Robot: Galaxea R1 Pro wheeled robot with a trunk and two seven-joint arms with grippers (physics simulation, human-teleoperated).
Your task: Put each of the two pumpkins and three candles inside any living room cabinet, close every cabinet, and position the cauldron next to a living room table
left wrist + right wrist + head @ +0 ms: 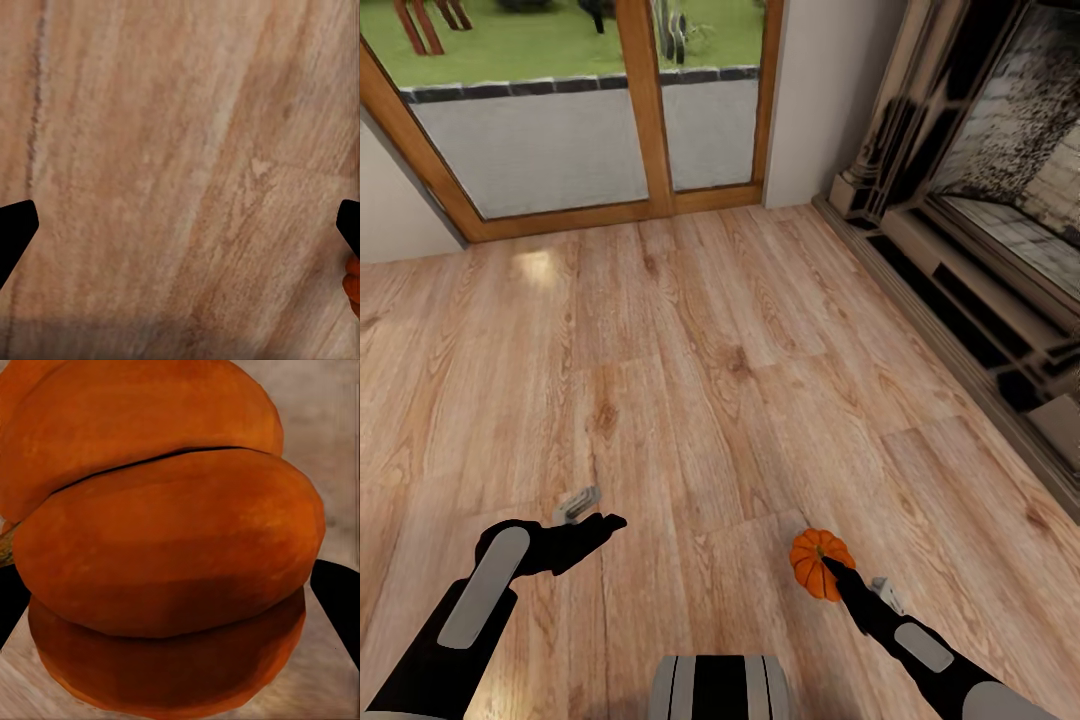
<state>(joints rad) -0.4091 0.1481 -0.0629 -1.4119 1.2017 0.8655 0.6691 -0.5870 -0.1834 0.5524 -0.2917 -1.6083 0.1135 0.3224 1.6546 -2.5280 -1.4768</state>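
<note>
One small orange ribbed pumpkin sits between the black fingers of my right gripper, low over the wooden floor at the front right. In the right wrist view the pumpkin looms very close, and the right gripper has a dark finger on either side of it. At the front left my left gripper is open and holds nothing. In the left wrist view the left gripper has its fingertips spread wide over bare floor, and a sliver of the pumpkin shows at the edge. The cabinet, candles and cauldron are out of view.
A wide wooden plank floor stretches ahead. Wood-framed glass doors stand at the far wall. The ornate dark fireplace surround and its low hearth edge run along the right side.
</note>
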